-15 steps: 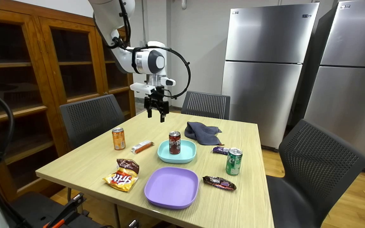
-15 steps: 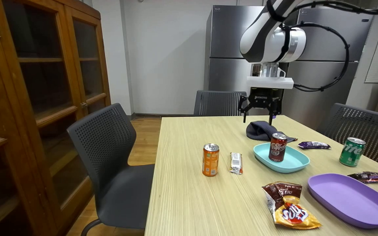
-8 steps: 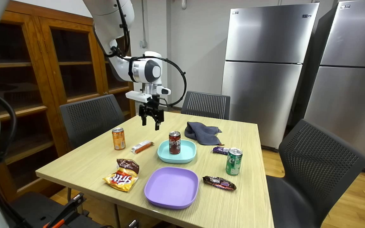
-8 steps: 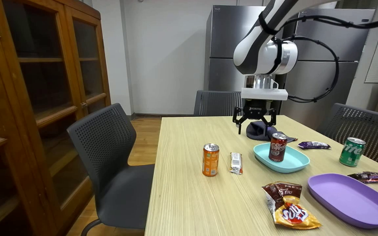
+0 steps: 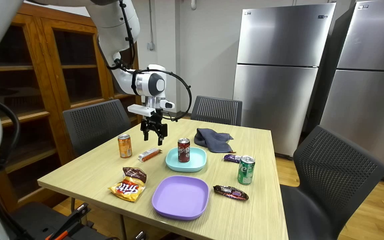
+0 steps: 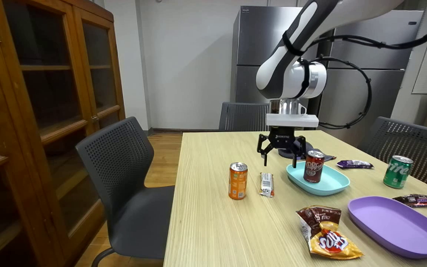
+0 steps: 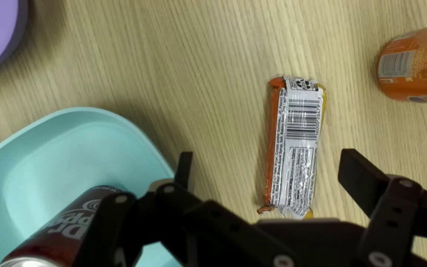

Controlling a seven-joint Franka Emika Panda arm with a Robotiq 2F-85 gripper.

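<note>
My gripper (image 7: 266, 159) is open and empty, above the table. It also shows in both exterior views (image 5: 153, 140) (image 6: 280, 164). A snack bar in a white and orange wrapper (image 7: 298, 148) lies flat below it, between the fingers in the wrist view and touching neither. The bar also shows in both exterior views (image 5: 149, 154) (image 6: 267, 184). A teal plate (image 7: 69, 148) is beside the bar, with a dark red Dr Pepper can (image 6: 314, 167) on it. In the wrist view the left finger partly covers plate and can. An orange can (image 7: 421, 70) stands on the bar's other side.
A purple plate (image 5: 181, 196) and a yellow-brown chip bag (image 5: 130, 186) lie near the table's front. A green can (image 5: 246, 170), a dark wrapper (image 5: 231, 192), a purple wrapper (image 5: 232, 158) and a dark cloth (image 5: 213, 140) are also on the table (image 6: 213, 222). Chairs (image 5: 335, 180) surround it.
My gripper has moved down and to the left in both exterior views, closer to the snack bar. It stays open. The objects on the table have not moved.
</note>
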